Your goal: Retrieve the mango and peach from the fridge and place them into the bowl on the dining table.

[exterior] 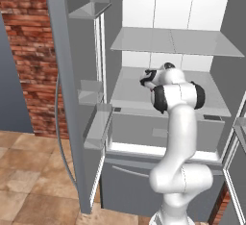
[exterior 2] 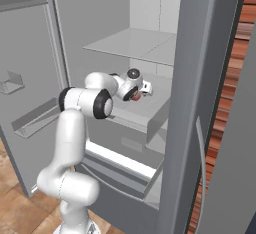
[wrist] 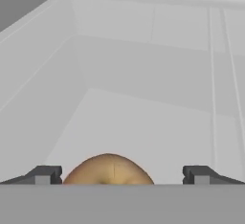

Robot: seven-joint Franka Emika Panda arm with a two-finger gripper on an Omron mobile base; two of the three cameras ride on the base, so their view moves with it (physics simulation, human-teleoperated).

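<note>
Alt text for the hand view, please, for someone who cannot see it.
An orange-brown rounded fruit sits between the open claw's two dark fingertips, not gripped, on a white shelf inside the fridge. Beyond it are the white back and side walls.

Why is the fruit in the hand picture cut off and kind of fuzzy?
Hand view: the fruit sits at the bottom edge between the open claw tips, so just its top shows, soft-edged. Left base view: the fridge looks flat and evenly lit, with faint shadows. Right base view: the arm hides most of the fruit.
</note>
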